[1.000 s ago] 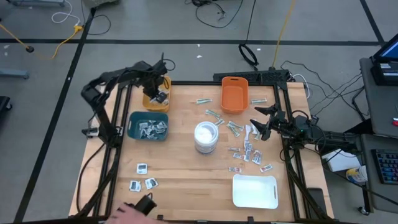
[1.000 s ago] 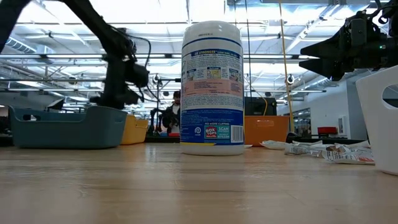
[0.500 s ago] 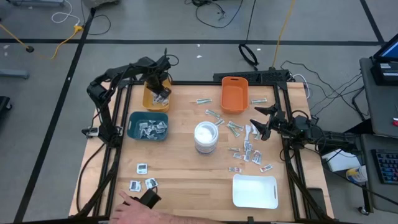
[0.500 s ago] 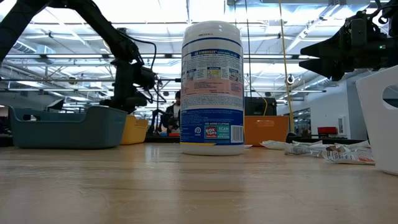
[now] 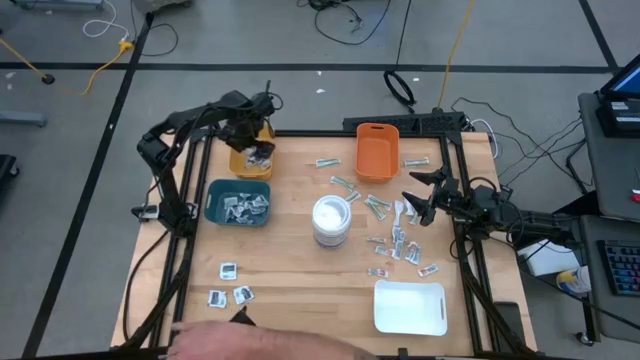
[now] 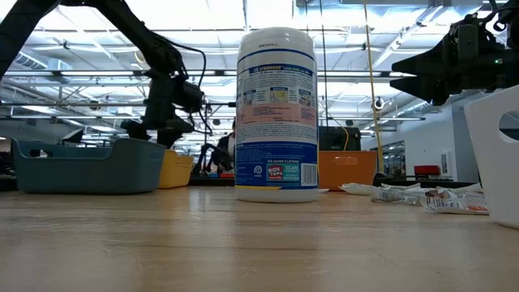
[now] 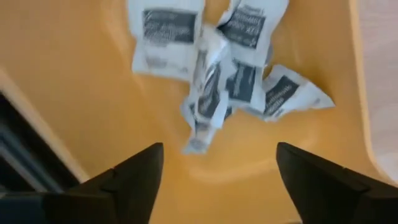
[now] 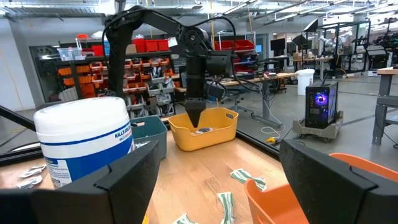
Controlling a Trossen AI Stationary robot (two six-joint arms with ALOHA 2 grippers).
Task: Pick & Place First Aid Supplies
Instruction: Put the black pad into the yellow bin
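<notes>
Left end effector (image 7: 214,171) hangs over the yellow bin (image 5: 247,158) at the far left of the surface (image 5: 300,290), fingers spread, nothing between them. Below it, white packets (image 7: 224,62) with dark centres lie heaped in the bin. Right end effector (image 5: 418,195) hovers at the right edge, open and empty, beside loose sachets (image 5: 400,243). More packets fill the teal bin (image 5: 238,203); 3 squares (image 5: 230,288) lie near left.
</notes>
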